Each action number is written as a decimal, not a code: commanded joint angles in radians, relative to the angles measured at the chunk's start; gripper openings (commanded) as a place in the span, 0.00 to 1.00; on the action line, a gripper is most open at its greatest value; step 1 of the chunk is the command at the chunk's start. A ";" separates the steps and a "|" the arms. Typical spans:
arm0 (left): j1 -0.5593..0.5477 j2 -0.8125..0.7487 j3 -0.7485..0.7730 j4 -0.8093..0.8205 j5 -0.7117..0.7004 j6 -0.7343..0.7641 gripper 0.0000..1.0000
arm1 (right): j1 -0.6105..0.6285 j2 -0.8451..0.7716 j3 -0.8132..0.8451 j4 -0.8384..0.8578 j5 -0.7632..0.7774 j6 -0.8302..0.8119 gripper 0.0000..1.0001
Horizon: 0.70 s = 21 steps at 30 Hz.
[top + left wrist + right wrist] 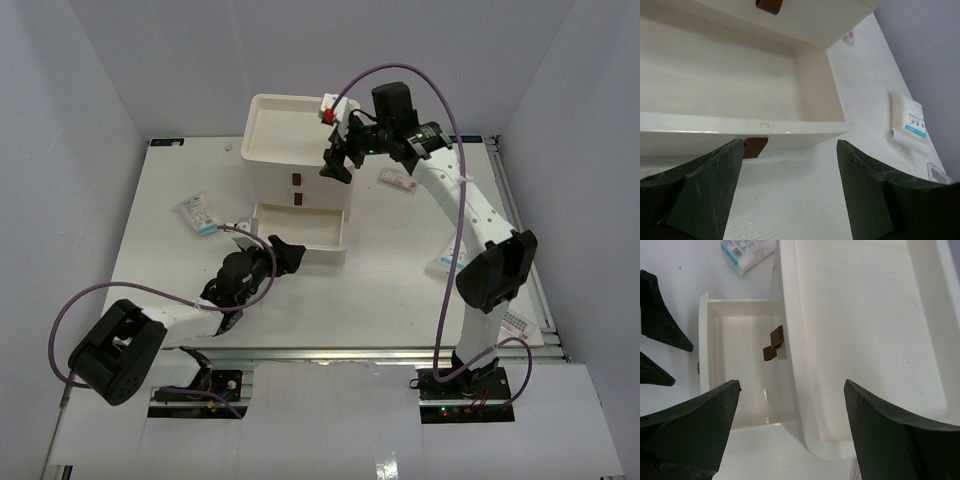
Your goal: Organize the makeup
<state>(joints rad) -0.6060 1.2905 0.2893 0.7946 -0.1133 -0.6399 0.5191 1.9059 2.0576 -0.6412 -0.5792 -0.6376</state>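
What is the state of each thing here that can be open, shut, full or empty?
Left gripper: open, holding nothing.
Right gripper: open, holding nothing.
Bottom drawer: pulled out, empty.
Two upper drawers: shut.
Top tray: empty.
Sachet with blue print: lying on the table, not put away.

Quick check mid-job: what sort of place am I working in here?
Probably a lab test cell, not a home: plain pale walls box in a white table, a cabled left arm and right arm are bolted at its near edge, and a white plastic drawer box stands on it.
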 commanded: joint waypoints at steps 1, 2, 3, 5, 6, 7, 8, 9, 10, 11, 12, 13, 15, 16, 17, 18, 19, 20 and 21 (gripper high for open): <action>-0.003 -0.117 0.017 -0.092 0.029 0.013 0.87 | -0.062 -0.174 -0.074 0.039 0.005 0.061 0.97; -0.003 -0.146 0.017 -0.116 0.032 0.018 0.88 | -0.077 -0.205 -0.107 0.042 0.008 0.070 0.97; -0.003 -0.183 0.017 -0.147 0.035 0.024 0.90 | -0.091 -0.237 -0.150 0.044 0.010 0.080 0.97; -0.003 -0.244 0.020 -0.196 0.036 0.029 0.91 | -0.138 -0.292 -0.261 0.067 0.023 0.122 0.92; -0.003 -0.287 0.022 -0.231 0.038 0.033 0.92 | -0.155 -0.331 -0.310 0.085 0.047 0.171 0.91; -0.003 -0.328 0.023 -0.264 0.039 0.035 0.93 | -0.177 -0.366 -0.367 0.097 0.075 0.191 0.90; -0.003 -0.366 0.024 -0.300 0.040 0.036 0.95 | -0.203 -0.396 -0.422 0.104 0.102 0.202 0.90; -0.003 -0.392 0.025 -0.342 0.044 0.037 0.96 | -0.240 -0.417 -0.460 0.102 0.124 0.221 0.90; -0.001 -0.434 0.031 -0.368 0.054 0.038 0.97 | -0.277 -0.444 -0.523 0.092 0.144 0.235 0.90; 0.000 -0.475 0.036 -0.394 0.063 0.039 0.98 | -0.313 -0.471 -0.585 0.081 0.163 0.249 0.90; 0.000 -0.500 0.040 -0.441 0.071 0.046 0.98 | -0.339 -0.489 -0.622 0.060 0.151 0.218 0.90; 0.001 -0.529 0.046 -0.474 0.082 0.051 0.98 | -0.374 -0.514 -0.670 0.032 0.150 0.184 0.90; 0.003 -0.580 0.060 -0.542 0.107 0.066 0.98 | -0.443 -0.564 -0.755 -0.045 0.153 0.065 0.90; 0.003 -0.596 0.068 -0.572 0.110 0.072 0.98 | -0.470 -0.582 -0.781 -0.090 0.169 -0.001 0.90; 0.003 -0.611 0.077 -0.599 0.112 0.076 0.98 | -0.500 -0.596 -0.806 -0.147 0.192 -0.069 0.90; 0.003 -0.623 0.085 -0.621 0.112 0.079 0.98 | -0.535 -0.602 -0.829 -0.226 0.229 -0.139 0.90; 0.003 -0.635 0.090 -0.639 0.120 0.080 0.98 | -0.567 -0.604 -0.850 -0.282 0.268 -0.202 0.90; 0.003 -0.648 0.093 -0.652 0.139 0.079 0.98 | -0.596 -0.602 -0.868 -0.312 0.310 -0.256 0.90; 0.003 -0.658 0.095 -0.660 0.154 0.078 0.98 | -0.623 -0.601 -0.888 -0.342 0.356 -0.302 0.90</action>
<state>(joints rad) -0.6052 0.6782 0.3387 0.2659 -0.0264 -0.5828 -0.0083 1.3501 1.2235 -0.7645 -0.3795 -0.6596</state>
